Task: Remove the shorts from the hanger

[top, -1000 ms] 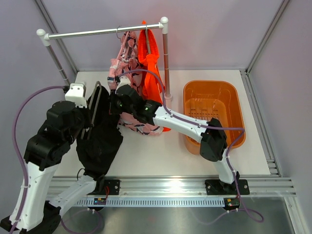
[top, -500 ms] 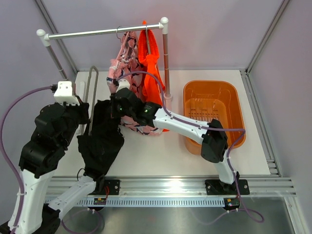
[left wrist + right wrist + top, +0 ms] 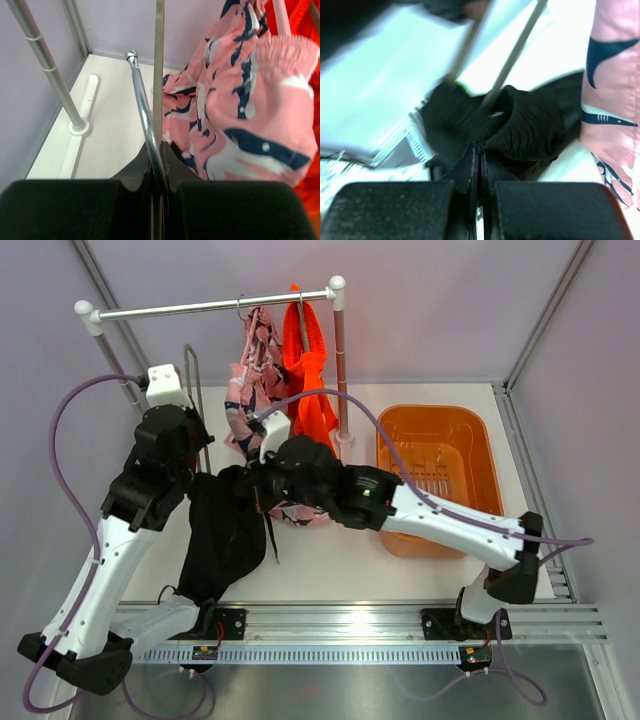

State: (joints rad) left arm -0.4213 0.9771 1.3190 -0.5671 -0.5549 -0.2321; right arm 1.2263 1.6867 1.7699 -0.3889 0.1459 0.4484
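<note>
My left gripper [image 3: 157,159] is shut on the thin metal hanger [image 3: 144,107], seen from above [image 3: 190,375] raised beside the rack's left pole. The black shorts [image 3: 225,530] hang below it, their waistband bunched around the hanger's wires. My right gripper [image 3: 480,150] is shut on that black waistband [image 3: 525,125], just right of the left gripper [image 3: 198,448]; from above the right gripper [image 3: 258,480] sits at the shorts' top edge. The pink printed shorts [image 3: 250,380] and the orange shorts [image 3: 310,375] hang on the rail.
The rack's rail [image 3: 200,307] crosses the back, with its poles at left [image 3: 47,70] and right [image 3: 342,370]. An orange basket [image 3: 480,455] stands to the right. The pink shorts [image 3: 615,95] hang close beside my right gripper.
My left arm has carried the hanger up and back toward the rack. My right arm has swung its elbow out to the right while keeping hold of the black shorts.
</note>
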